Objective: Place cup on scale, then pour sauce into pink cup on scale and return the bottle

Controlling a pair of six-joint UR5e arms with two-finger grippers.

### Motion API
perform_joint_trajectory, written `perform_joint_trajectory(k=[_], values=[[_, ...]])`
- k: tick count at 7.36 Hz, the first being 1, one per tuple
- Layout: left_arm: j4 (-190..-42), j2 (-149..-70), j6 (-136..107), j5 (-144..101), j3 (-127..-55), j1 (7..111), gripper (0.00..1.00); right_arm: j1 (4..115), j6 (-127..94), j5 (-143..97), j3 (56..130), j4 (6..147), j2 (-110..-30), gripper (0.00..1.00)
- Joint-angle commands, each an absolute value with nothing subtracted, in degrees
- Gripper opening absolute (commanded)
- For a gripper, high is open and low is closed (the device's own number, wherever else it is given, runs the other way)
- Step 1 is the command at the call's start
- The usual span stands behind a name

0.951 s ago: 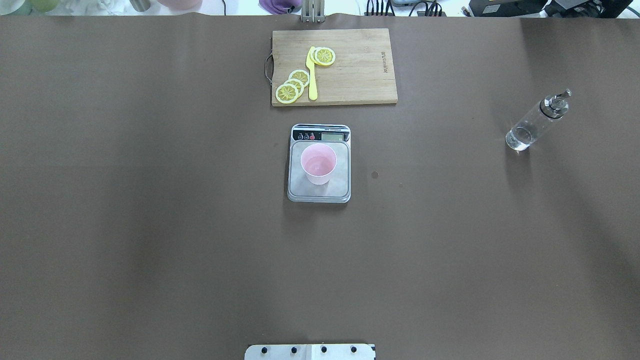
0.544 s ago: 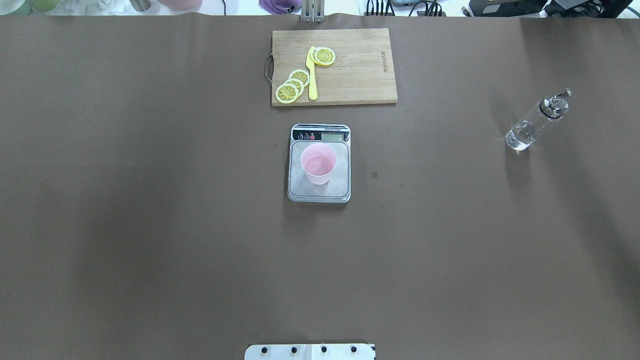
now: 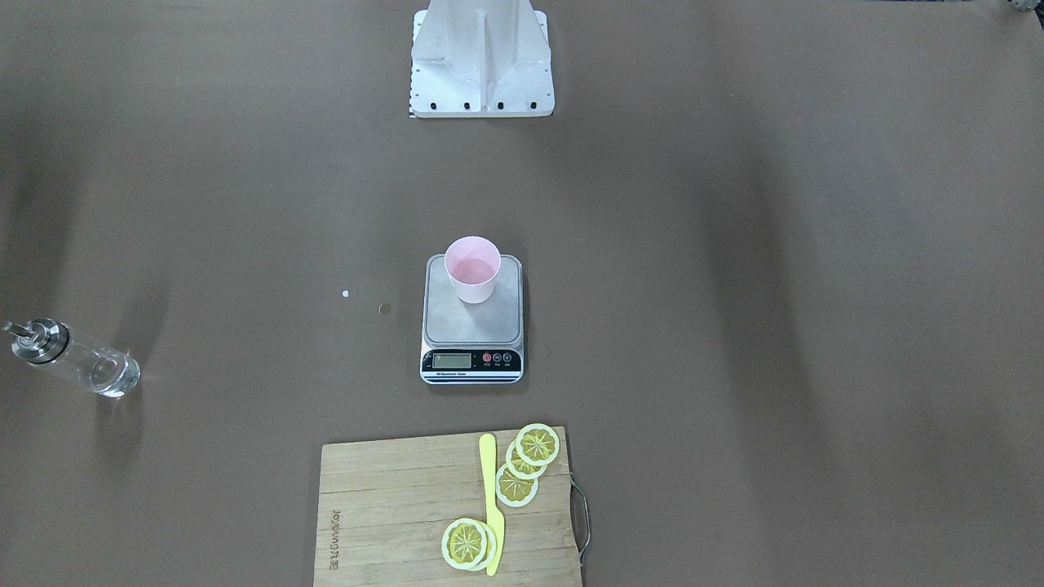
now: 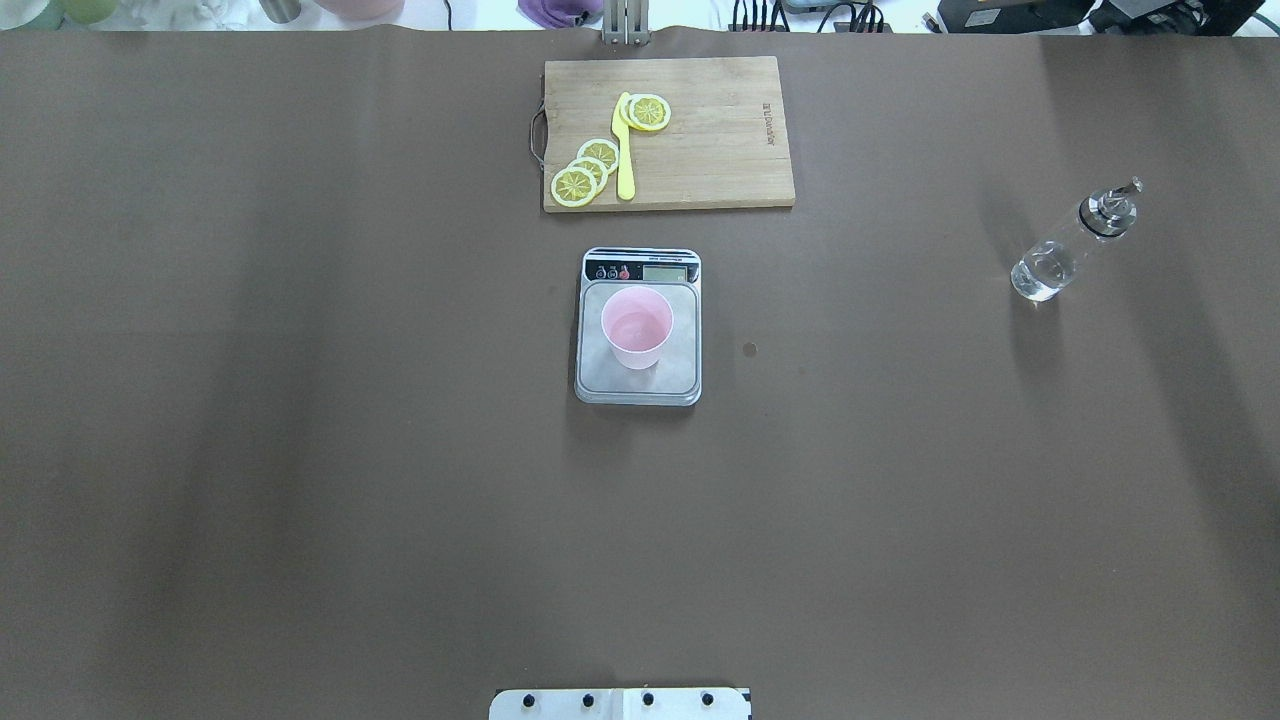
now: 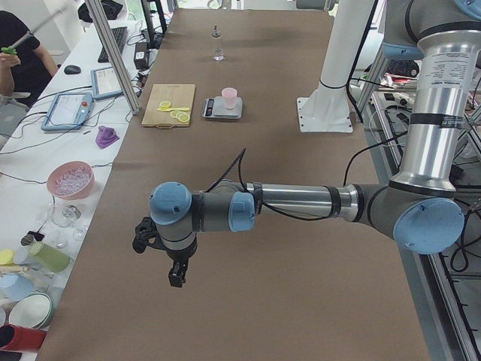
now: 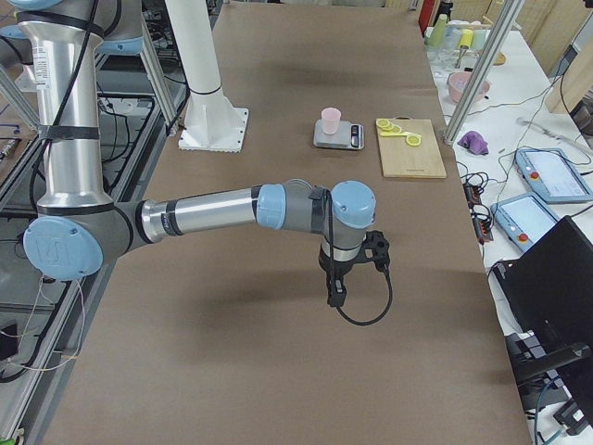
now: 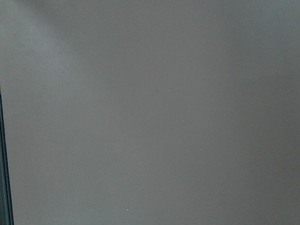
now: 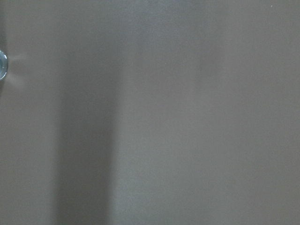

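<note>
Overhead exterior checked first: found the cup [image 4: 637,328] upright on the scale [image 4: 684,372], roughly mid-platform and inside its edges. Counted that first step as done. Spotted the bottle [image 4: 1066,246] upright on the table [image 4: 300,420] far off to the right, well apart from the scale, with nothing gripping it. Made out the sauce [image 4: 1038,275] only as clear liquid low in the glass. Noted a faint darker disc low inside the cup, but could not call it liquid or shade. Left the pour unjudged for that reason: either finished with the bottle already returned, or not yet begun. Saw neither arm over the working area in the overhead or front-facing views. Picked out the left gripper [image 5: 175,272] only in exterior left, hanging above bare table toward the left end. Picked out the right gripper [image 6: 335,292] only in exterior right, likewise above bare table toward the right end. Could not tell for either whether wide or narrow, though found neither holding cup or bottle. Got little beyond plain brown surface from both wrist cameras. Passed over the cutting board [image 4: 720,150] on the far side of the scale, with its lemon slices [image 4: 576,186] and yellow knife [image 4: 625,165] — no part of this job.
</note>
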State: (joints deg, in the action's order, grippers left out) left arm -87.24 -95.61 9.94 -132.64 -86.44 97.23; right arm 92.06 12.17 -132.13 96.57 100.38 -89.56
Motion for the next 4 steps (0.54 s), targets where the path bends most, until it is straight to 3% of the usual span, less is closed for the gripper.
perform_joint_trajectory(k=[1,4], values=[[-87.3,-95.1,2.5,-133.8,-88.0,96.9,0.98,92.2,10.1,-132.2,94.6,98.1,-89.2,1.00],[-87.3,-95.0,2.3,-133.8,-89.3,96.2,0.98,92.2,9.2,-132.3,94.6,98.0,-89.4,1.00]])
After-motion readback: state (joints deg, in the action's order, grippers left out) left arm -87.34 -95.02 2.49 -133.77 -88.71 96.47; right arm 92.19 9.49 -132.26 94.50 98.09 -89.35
